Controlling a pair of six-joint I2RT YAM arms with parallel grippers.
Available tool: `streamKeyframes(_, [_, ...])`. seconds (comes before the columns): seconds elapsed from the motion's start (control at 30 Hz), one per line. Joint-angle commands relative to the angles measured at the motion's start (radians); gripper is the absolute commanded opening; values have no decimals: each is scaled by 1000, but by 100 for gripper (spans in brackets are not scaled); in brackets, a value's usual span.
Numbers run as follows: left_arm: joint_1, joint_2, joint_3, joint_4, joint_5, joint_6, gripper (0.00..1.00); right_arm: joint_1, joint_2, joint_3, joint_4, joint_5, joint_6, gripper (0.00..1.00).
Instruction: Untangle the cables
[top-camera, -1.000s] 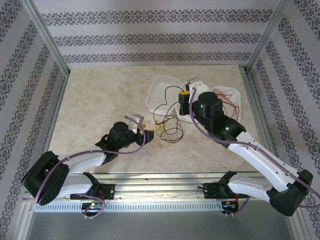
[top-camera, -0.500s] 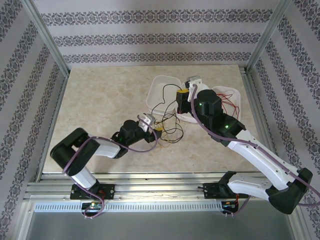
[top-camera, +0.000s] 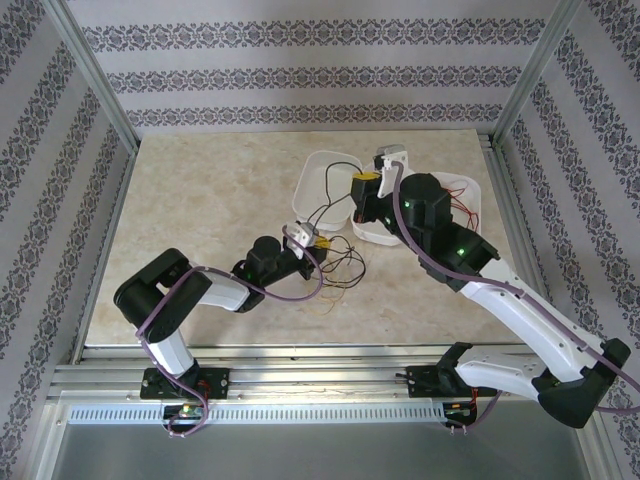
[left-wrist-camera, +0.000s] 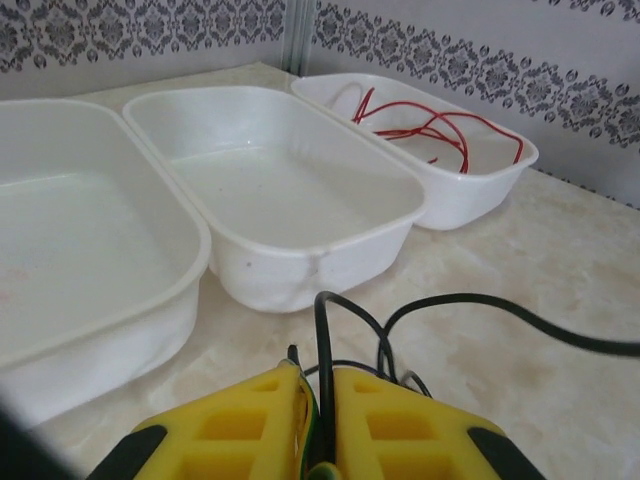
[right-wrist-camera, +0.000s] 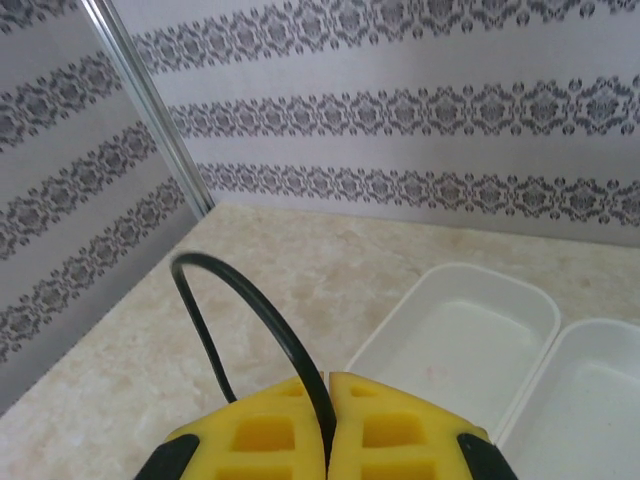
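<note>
A thin black cable (top-camera: 322, 208) arcs from my right gripper (top-camera: 367, 186) down to a loose tangle of dark wires (top-camera: 345, 262) on the marble table. My right gripper (right-wrist-camera: 329, 385) is shut on that black cable (right-wrist-camera: 262, 308), above the white trays. My left gripper (top-camera: 318, 243) sits low at the tangle. It (left-wrist-camera: 318, 375) is shut on a black cable (left-wrist-camera: 323, 335), with a yellow-green wire pinched against its left pad. A faint yellow wire (top-camera: 322, 291) lies on the table near the tangle. Red cable (left-wrist-camera: 432, 124) lies coiled in the far right tray (top-camera: 470, 189).
Three white plastic trays stand side by side behind the tangle: the left one (left-wrist-camera: 70, 250), the middle one (left-wrist-camera: 300, 195) and the right one (left-wrist-camera: 480, 190). The right arm hangs over the middle tray (top-camera: 362, 236). Aluminium frame posts and patterned walls enclose the table.
The left arm has swung forward and to the right, bringing its gripper to the tangle and onto the wires. The right gripper, holding the black cable, has shifted slightly back.
</note>
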Motion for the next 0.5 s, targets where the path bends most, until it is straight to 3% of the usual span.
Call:
streamKeyframes(0.0, [-10,8,-44,34,-14,-19,17,14,-42,72,3,-5,-39,0])
streamKeyframes(0.17, [-10,24,-76,63,-43,-43,22,16,-61,117,-12,55,-97,0])
streamKeyframes(0.47, [-10,4,-66,33,-55,-44,22,-16,11,257,-248,302,-147,0])
